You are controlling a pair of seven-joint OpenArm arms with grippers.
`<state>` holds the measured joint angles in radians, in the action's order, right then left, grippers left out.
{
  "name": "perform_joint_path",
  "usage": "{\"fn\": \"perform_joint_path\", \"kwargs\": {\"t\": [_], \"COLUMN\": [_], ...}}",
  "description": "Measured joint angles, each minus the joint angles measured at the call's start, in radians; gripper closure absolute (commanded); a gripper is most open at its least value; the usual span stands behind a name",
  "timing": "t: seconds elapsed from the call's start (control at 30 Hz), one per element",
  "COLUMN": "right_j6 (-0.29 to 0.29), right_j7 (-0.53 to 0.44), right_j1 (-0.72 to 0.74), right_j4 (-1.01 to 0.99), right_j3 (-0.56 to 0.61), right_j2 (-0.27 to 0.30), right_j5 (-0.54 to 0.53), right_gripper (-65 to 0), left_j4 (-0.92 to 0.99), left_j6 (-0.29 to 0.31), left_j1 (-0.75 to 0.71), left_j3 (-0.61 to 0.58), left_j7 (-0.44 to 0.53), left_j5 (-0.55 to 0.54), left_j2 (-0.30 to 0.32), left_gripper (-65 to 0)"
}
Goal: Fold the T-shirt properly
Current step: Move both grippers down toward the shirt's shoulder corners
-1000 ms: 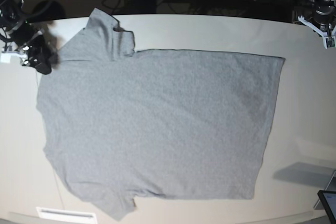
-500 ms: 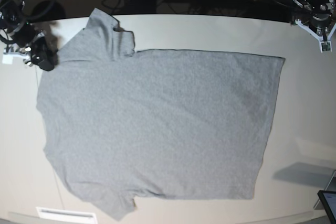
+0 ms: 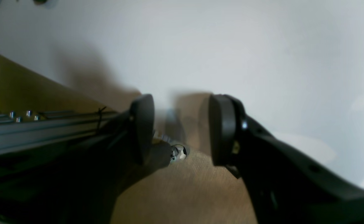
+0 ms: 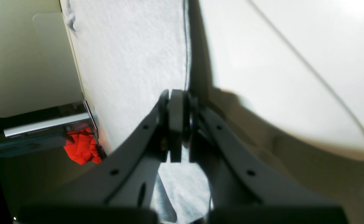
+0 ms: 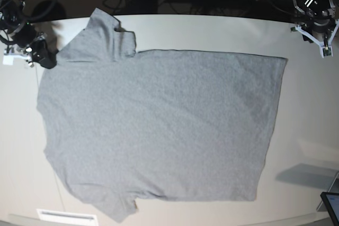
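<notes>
**Right claw closed at the shirt's edge**

The large heather-grey cotton T-shirt [image 5: 159,125] lay flat on the pale table [image 5: 212,30]. At its shoulder edge, the right gripper [image 4: 177,124] had snapped closed from open, apparently gripping the fabric. Well beyond the hem, the left gripper [image 3: 182,127] had parted halfway, empty.

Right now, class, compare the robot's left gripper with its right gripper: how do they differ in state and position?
1. The left gripper has its fingers apart with nothing between them; the right gripper has its fingers pressed together.
2. The left gripper hangs over bare table, away from the T-shirt; the right gripper sits at the T-shirt's edge by the shoulder, apparently pinching the fabric.
Both sit near the table's far edge.
</notes>
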<state>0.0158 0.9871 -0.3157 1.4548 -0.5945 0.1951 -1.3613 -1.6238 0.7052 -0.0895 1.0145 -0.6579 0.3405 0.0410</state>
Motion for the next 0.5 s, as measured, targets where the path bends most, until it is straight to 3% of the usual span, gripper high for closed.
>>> {"fn": "perform_joint_path", "kwargs": {"t": [0.13, 0.2, 0.3, 0.5], "right_j6": [0.000, 0.000, 0.000, 0.000], "right_j7": [0.003, 0.002, 0.003, 0.003], "right_j1": [0.000, 0.001, 0.000, 0.000], "right_j4": [0.000, 0.000, 0.000, 0.000], "right_j3": [-0.001, -0.001, -0.001, -0.001], "right_j2": [0.000, 0.000, 0.000, 0.000], "right_j5": [0.000, 0.001, 0.000, 0.000], "right_gripper": [-0.1, -0.1, -0.1, -0.1], "left_j4": [0.002, 0.004, -0.003, -0.005], "left_j6": [0.001, 0.000, -0.014, -0.013], "left_j1": [0.005, 0.015, 0.043, 0.065], "left_j3": [-0.001, 0.002, 0.000, -0.001], "left_j7": [0.000, -0.010, -0.116, -0.261], "left_j5": [-0.003, 0.000, -0.022, -0.083], "left_j2": [0.000, -0.001, 0.009, 0.031], "left_gripper": [-31.2, -39.1, -50.9, -52.1]}}
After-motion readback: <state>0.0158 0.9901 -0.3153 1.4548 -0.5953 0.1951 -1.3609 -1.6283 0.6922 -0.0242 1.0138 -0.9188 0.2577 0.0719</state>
